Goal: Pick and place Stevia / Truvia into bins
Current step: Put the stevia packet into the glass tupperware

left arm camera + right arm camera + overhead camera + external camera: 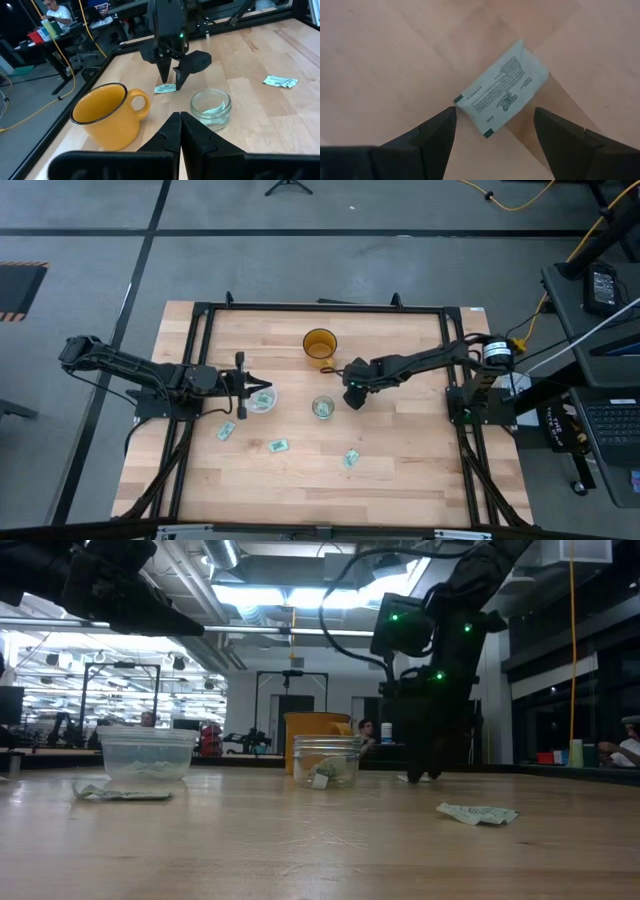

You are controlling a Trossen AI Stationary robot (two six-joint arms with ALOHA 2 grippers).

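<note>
right claw spread wide, straddling flat pale-green paper sachet lying on wooden tabletop | left claw clenched, empty | risk: thin sachet slips flat under closing fingers

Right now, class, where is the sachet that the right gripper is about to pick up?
The sachet lies flat on the table, directly below the open right gripper, just right of the small cup and near the orange mug.
</note>
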